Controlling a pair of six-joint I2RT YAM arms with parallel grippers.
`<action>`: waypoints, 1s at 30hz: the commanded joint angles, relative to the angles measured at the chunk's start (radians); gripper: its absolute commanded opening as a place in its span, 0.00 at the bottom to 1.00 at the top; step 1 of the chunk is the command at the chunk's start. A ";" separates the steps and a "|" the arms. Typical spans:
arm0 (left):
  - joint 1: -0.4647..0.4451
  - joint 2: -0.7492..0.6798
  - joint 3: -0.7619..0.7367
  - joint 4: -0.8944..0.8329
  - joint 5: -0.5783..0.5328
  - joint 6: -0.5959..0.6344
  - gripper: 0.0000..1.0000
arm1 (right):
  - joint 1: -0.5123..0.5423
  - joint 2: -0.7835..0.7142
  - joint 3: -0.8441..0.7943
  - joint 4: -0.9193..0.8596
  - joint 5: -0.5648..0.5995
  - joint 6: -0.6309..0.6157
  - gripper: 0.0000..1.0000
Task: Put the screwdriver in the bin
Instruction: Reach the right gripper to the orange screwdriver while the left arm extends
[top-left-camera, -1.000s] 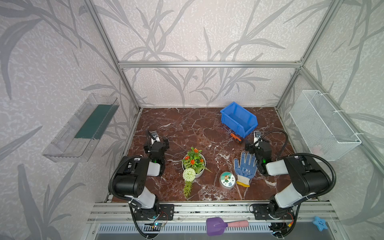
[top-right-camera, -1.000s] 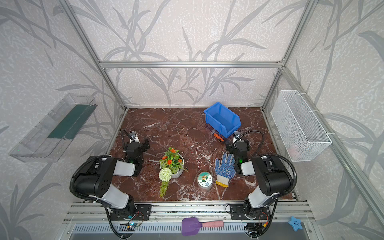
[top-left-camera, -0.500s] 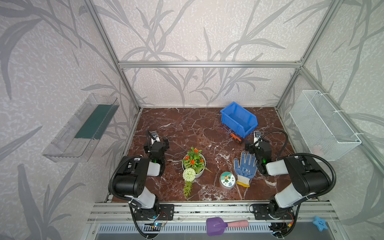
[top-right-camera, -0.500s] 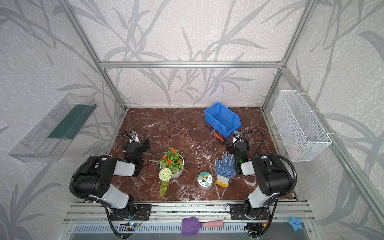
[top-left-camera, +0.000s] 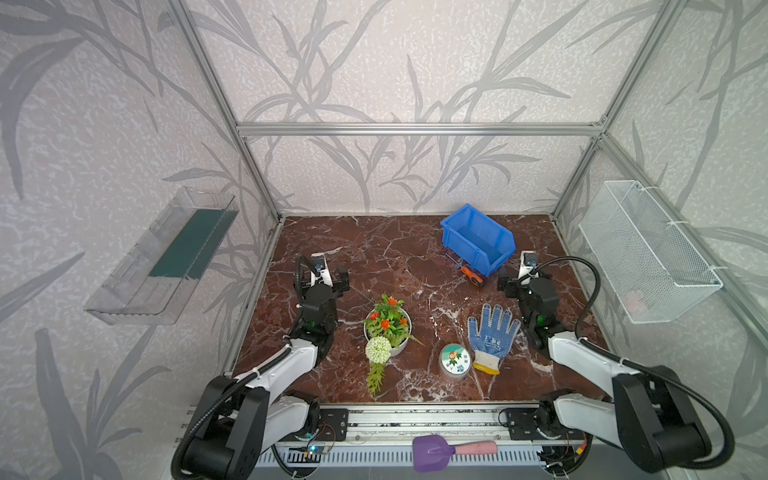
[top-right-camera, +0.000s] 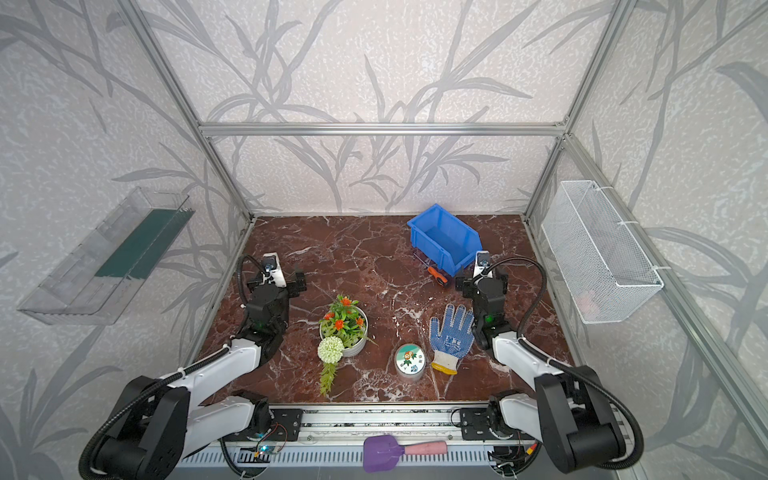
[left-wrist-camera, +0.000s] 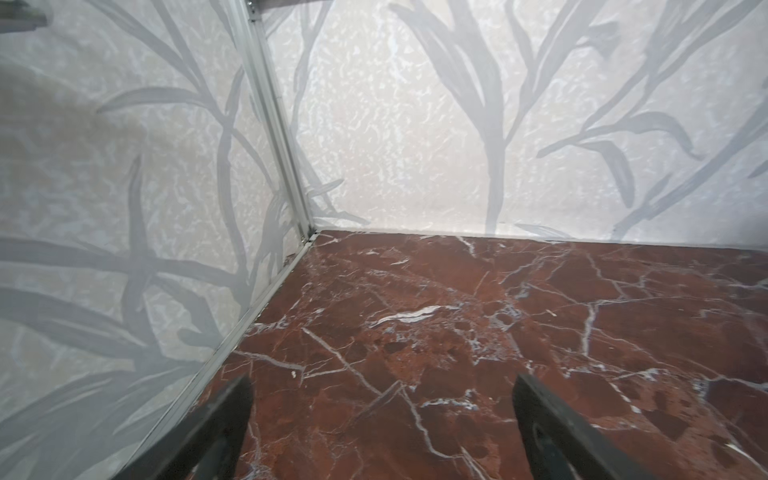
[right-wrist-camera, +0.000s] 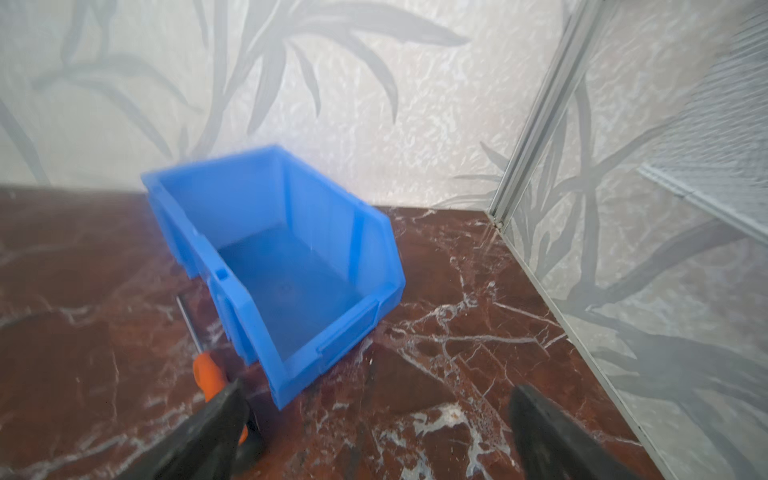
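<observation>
Though both my arms have moved lately, my right tool (right-wrist-camera: 376, 415) still waits wide open near the screwdriver (top-left-camera: 472, 276), which lies ungrasped right of centre beside the bin (top-left-camera: 463, 251).

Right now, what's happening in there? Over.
Left gripper open, right gripper open, both empty. Screwdriver lying beside the bin, not in it. Nothing between right gripper and screwdriver.

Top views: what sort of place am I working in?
Probably a staged robot test cell, not a real room: silvery aluminium-profile frame, grey leaf-patterned wallpaper panels, and a red-brown marble-look tabletop.
</observation>
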 joint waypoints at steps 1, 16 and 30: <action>-0.039 -0.042 0.074 -0.124 0.009 -0.097 0.99 | -0.006 -0.099 0.048 -0.271 0.016 0.237 0.99; -0.304 0.153 0.502 -0.621 0.352 -0.480 0.99 | 0.213 0.185 0.308 -0.582 -0.289 0.105 0.94; -0.350 0.139 0.425 -0.587 0.537 -0.644 0.99 | 0.216 0.795 0.939 -1.181 -0.088 0.090 0.86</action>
